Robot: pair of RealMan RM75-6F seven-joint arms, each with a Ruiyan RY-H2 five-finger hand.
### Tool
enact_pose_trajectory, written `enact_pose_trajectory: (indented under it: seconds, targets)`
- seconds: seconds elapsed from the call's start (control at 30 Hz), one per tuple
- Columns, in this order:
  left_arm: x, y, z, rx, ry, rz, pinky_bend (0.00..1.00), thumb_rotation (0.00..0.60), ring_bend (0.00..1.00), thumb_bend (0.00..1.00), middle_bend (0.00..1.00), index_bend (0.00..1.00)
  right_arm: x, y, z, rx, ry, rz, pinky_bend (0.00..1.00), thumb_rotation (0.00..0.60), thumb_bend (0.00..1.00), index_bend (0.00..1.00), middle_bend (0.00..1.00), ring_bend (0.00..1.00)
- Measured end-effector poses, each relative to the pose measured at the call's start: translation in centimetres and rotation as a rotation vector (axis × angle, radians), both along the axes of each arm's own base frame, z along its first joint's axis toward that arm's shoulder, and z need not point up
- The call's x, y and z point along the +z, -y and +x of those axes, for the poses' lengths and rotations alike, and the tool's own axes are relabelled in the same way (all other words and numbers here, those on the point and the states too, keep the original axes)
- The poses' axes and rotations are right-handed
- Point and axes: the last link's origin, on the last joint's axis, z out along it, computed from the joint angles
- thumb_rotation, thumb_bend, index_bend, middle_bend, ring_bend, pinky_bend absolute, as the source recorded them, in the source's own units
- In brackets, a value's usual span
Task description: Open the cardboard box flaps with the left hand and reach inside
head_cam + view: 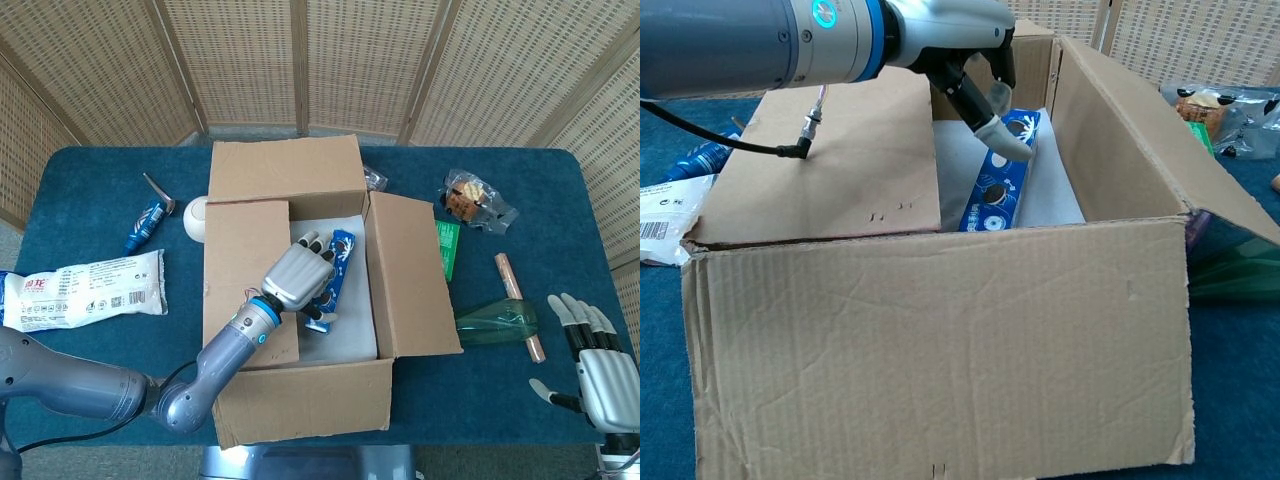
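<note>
— Over the middle of the blue surface (90, 200), what sits where?
— The cardboard box (300, 400) stands open, flaps out at twelve, three and six o'clock. The left hand (298, 272) reaches inside, fingers (1002, 140) curled down beside a blue biscuit pack (334, 275); contact I cannot tell.
— Room to move?
— White lining shows free toward three o'clock. The right hand (600, 370) rests at four o'clock, fingers spread, holding nothing, near a green bottle (497, 322). Wicker screens (300, 60) stand behind.
</note>
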Motion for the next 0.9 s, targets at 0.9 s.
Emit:
enact_pose_trajectory:
  seconds: [0.9]
  targets:
    - [3.6, 0.2, -2.4, -0.029, -0.094, 0.030, 0.13, 0.341, 0.11, 0.00, 0.32, 0.74, 0.1, 0.0, 0.0, 0.000, 0.006, -0.003, 0.00, 0.600, 0.00, 0.00, 0.00, 0.00]
